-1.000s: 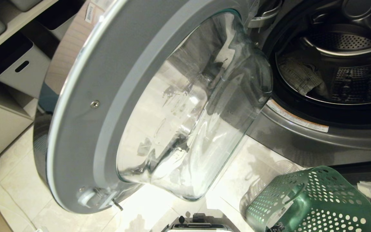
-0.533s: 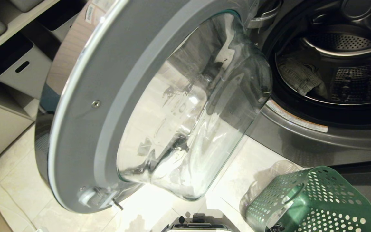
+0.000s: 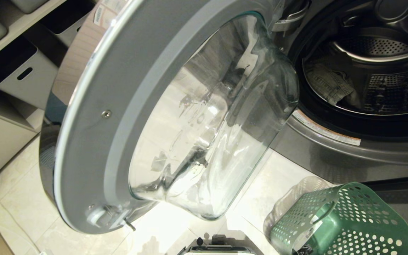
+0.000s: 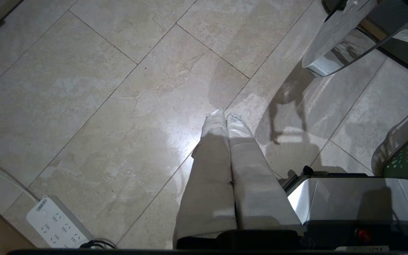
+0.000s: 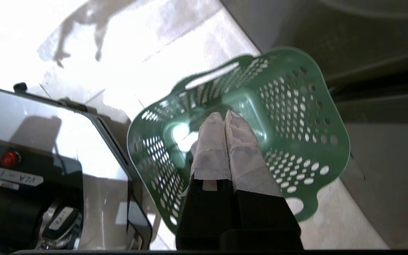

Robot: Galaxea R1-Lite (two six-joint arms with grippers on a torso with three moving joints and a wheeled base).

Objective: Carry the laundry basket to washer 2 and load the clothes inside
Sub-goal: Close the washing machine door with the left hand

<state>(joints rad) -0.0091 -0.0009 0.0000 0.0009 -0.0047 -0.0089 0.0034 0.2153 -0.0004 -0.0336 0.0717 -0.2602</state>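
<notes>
The washer (image 3: 349,148), a dark grey front-load machine, stands with its round glass door (image 3: 175,120) swung fully open toward the robot's left. The door's grey inner ring and bulged glass bowl fill most of the head view. No numeral label can be read on the machine from these views.

The clothes (image 3: 329,86), a small grey-green bundle with pale printed bands, lie inside the perforated steel drum (image 3: 384,78), on its lower left part, clear of the door opening's rubber seal.

The laundry basket (image 3: 342,221), green plastic with round holes in its walls, stands upright on the tiled floor (image 3: 20,209) just in front of the washer, to the right of the open door. In the right wrist view its interior is visible down to the bottom, with no clothes in it; one slot handle (image 5: 211,75) shows on its far wall.

The right tool (image 5: 225,115) hangs above the basket's mouth, pointing down, with its two padded fingers pressed together and gripping nothing.

The left tool (image 4: 225,115) hangs parked over bare floor tiles, likewise closed and empty. A white power strip (image 4: 53,226) lies on the floor near it, well apart from the basket.
</notes>
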